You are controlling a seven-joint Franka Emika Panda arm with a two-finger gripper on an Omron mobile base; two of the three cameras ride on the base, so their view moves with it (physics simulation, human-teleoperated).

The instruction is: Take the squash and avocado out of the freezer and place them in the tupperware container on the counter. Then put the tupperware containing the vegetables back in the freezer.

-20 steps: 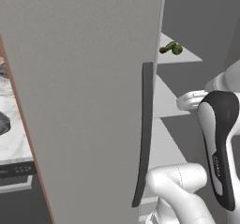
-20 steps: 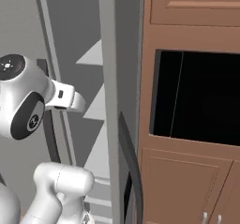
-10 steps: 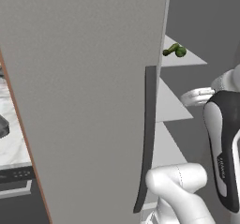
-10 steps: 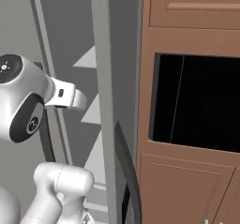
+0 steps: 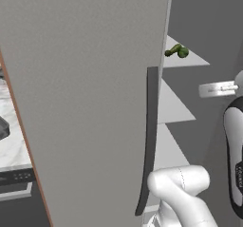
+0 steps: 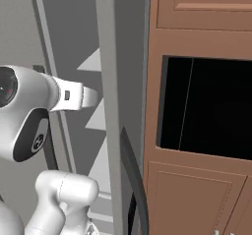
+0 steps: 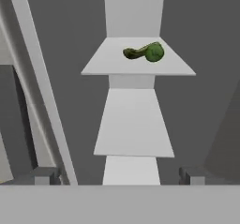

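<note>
The broad matte grey freezer door [image 5: 90, 102] stands open, so your gripper [image 7: 119, 174], jaws spread wide and empty, faces the green curved squash [image 7: 144, 52] on its pale shelf [image 7: 136, 61].

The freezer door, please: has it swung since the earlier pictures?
No. In the left base view the freezer door stands open as before, its edge still close to the green vegetable on the shelf.

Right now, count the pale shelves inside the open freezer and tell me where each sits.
3 in the hand view. The top shelf carries a green vegetable, the middle shelf lies below it, and the bottom shelf is cut off at the frame's lower edge. More may be hidden.
</note>
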